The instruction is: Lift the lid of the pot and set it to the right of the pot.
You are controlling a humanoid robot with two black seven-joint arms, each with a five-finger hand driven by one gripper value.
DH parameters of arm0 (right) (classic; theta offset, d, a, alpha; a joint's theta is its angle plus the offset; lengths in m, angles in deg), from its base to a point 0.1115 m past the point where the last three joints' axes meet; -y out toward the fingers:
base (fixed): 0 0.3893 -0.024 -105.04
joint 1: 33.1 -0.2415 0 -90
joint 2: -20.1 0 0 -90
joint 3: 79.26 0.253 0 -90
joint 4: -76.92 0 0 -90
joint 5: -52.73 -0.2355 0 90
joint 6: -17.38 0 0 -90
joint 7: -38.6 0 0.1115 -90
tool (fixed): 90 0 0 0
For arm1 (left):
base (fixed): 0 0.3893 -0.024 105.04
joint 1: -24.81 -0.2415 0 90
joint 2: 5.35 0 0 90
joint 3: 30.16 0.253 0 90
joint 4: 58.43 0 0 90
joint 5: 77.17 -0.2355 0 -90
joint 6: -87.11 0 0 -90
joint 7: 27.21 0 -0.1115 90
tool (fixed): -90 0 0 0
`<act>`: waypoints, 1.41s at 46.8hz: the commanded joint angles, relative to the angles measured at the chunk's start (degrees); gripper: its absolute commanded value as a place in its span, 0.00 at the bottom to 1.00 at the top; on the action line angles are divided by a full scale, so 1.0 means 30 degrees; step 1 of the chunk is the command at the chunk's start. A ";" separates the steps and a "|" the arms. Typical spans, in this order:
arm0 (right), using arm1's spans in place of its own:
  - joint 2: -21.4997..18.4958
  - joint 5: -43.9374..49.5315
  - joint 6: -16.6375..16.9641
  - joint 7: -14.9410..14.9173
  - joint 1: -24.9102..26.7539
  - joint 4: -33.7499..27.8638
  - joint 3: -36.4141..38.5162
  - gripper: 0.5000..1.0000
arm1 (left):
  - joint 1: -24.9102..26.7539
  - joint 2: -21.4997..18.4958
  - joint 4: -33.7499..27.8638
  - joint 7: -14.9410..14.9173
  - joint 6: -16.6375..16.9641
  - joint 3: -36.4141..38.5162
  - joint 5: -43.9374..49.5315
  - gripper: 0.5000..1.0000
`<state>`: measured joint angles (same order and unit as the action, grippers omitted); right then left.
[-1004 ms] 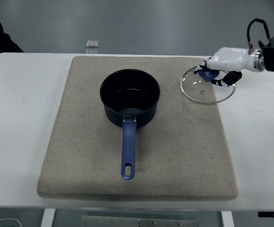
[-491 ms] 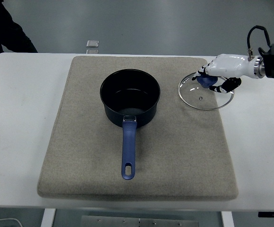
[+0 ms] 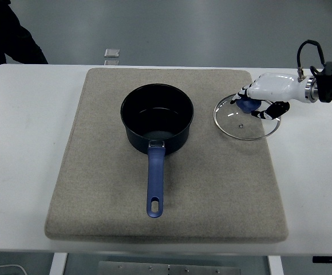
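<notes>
Now the right hand (image 3: pixel 261 98) has its fingers curled tight around the blue knob (image 3: pixel 246 105) of the glass pot lid (image 3: pixel 244 119), holding it over the right part of the grey mat (image 3: pixel 166 189), its right rim reaching over the white bench (image 3: pixel 23 143). The lid sits right of the dark blue pot (image 3: pixel 157 117), apart from it, whose open mouth faces up and whose blue handle (image 3: pixel 155 182) points to the near edge. Against half a second ago the lid has slid slightly left and nearer. The pot hasn't budged. A small metal piece (image 3: pixel 112 53) lies at the far bench edge.
</notes>
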<state>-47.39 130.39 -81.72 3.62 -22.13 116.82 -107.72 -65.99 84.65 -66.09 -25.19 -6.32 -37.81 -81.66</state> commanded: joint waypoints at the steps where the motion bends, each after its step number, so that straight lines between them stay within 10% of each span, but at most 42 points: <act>1: -0.0001 0.0012 -0.0104 -0.0006 0.0094 0.0000 -0.0007 0.00 | 0.0000 0.0000 0.0006 0.0001 0.0000 0.0000 0.0000 1.00; 29: 0.0028 -0.0983 -0.0046 -0.0006 0.0182 0.0088 -0.0007 0.00 | 0.0000 0.0000 -0.0023 0.0001 0.0000 0.0000 0.0000 1.00; 33: 0.0116 -0.1102 0.0101 -0.0006 0.0094 0.0497 -0.0037 0.28 | 0.0000 0.0000 0.0006 0.0001 0.0000 0.0000 0.0000 1.00; 37: 0.0292 -0.1102 0.0188 -0.0006 0.0006 0.0703 -0.0037 0.83 | 0.0000 0.0000 -0.0023 0.0001 0.0000 0.0000 0.0000 1.00; 66: 0.0438 -0.1570 0.0628 -0.0006 -0.0052 0.0703 0.0051 0.84 | 0.0000 0.0000 -0.0023 0.0001 0.0000 0.0000 0.0000 1.00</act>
<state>-46.13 125.70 -79.81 3.60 -22.31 118.93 -107.59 -65.99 84.65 -66.11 -25.19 -6.31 -37.81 -81.66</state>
